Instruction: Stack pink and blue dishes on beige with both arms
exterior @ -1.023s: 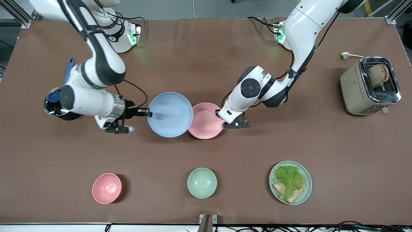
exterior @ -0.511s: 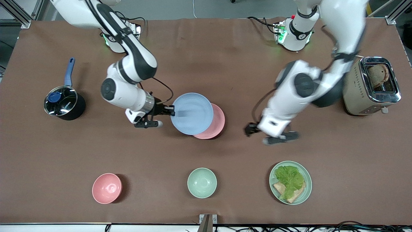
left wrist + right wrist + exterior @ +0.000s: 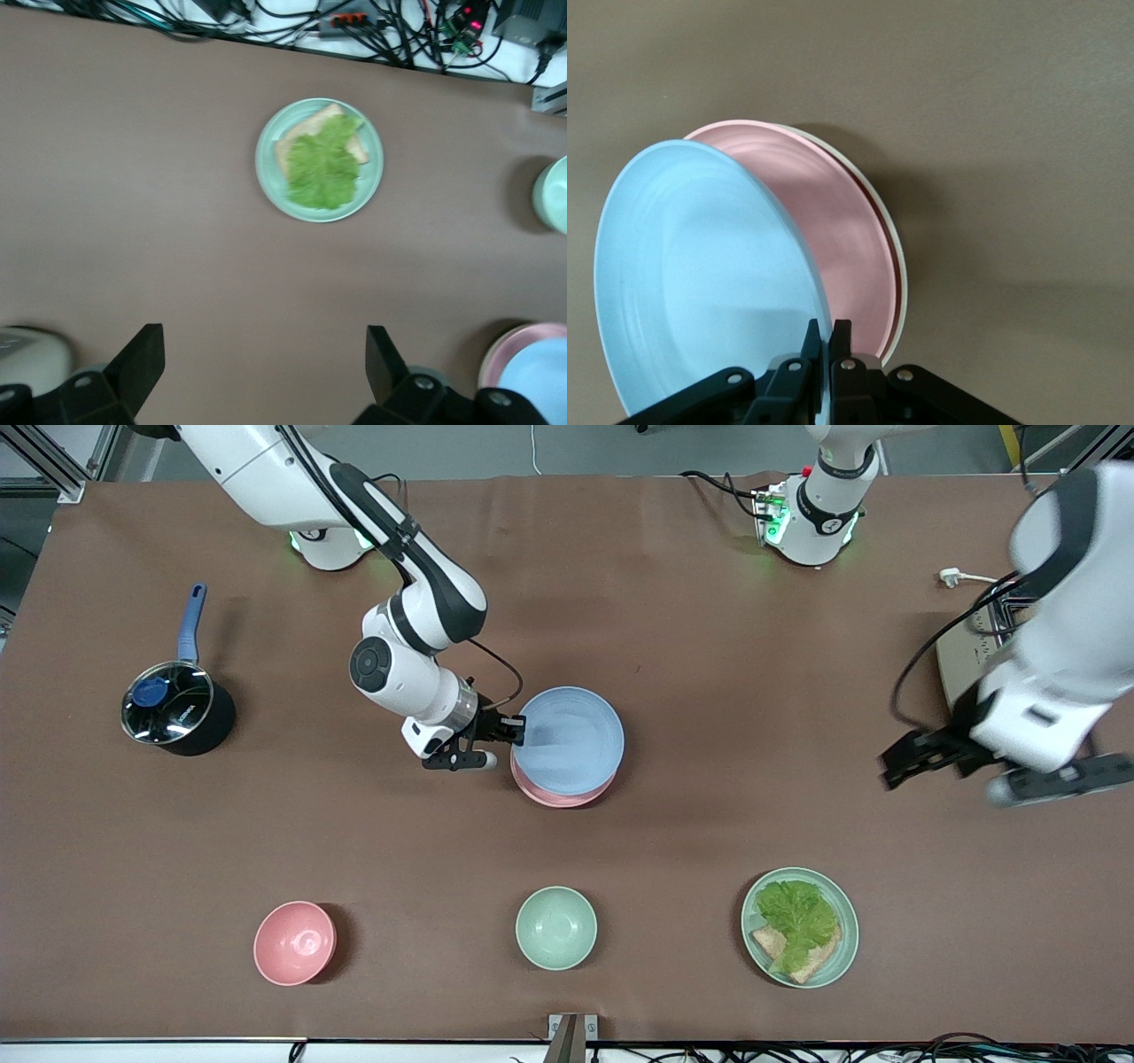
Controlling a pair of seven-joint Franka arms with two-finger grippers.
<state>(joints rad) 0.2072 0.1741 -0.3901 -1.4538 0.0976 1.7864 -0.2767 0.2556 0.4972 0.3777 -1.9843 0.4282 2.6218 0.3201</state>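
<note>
My right gripper (image 3: 516,731) is shut on the rim of the light blue plate (image 3: 569,740), its fingers (image 3: 839,336) pinching the edge. The blue plate (image 3: 700,274) is tilted over the pale pink plate (image 3: 842,230) and covers most of it. Only a crescent of the pink plate (image 3: 558,800) shows in the front view. Under the pink plate lies the beige plate (image 3: 898,257), seen just as a thin cream rim. My left gripper (image 3: 897,766) hangs open and empty in the air beside the toaster, its fingers (image 3: 142,363) spread wide above bare table.
A mint-green plate with lettuce and bread (image 3: 800,926), a mint-green bowl (image 3: 555,927) and a pink bowl (image 3: 294,942) sit near the front edge. A saucepan (image 3: 173,708) stands at the right arm's end. The toaster (image 3: 955,673) is mostly hidden by the left arm.
My right gripper carried the blue plate toward the left arm's end until it covers the pink plate. My left arm pulled away from the pink plate to beside the toaster.
</note>
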